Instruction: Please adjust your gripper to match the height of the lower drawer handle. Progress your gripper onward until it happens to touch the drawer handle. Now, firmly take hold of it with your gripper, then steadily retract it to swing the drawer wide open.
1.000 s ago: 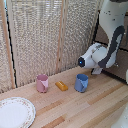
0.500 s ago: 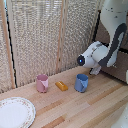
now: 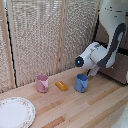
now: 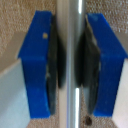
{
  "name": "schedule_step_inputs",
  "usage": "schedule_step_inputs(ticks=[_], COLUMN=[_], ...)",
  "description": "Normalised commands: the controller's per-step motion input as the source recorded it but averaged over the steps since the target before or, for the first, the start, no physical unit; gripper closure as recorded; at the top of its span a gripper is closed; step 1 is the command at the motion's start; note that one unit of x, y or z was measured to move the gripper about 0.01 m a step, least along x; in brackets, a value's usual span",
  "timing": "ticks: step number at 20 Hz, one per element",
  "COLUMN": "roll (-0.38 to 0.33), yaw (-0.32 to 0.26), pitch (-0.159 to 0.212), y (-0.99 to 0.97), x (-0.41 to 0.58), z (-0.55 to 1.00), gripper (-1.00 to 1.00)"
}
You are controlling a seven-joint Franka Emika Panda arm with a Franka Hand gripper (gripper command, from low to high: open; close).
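Two steps look done: your hand (image 4: 70, 65) sits at the handle (image 4: 70, 60), with both fingers (image 4: 37, 65) closed narrowly around the bar between them. The drawer (image 3: 117, 67) at the exterior view's right shows only a small gap so far, so pulling remains.

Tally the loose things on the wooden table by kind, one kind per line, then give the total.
Cups: 2, a pink cup and a blue cup
Plates: 1, a white plate at the exterior view's left
Small orange blocks: 1, an orange block lying between the cups
Total: 4
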Motion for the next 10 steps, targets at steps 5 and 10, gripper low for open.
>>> schedule_step_inputs(ticks=[5,10], roll=[0.144,0.235], yaw=[0.040,0.021], pitch=[0.014,-0.002], y=[0.81,0.40], x=[0.240,0.215], z=[-0.04,0.37], gripper=[1.00,1.00])
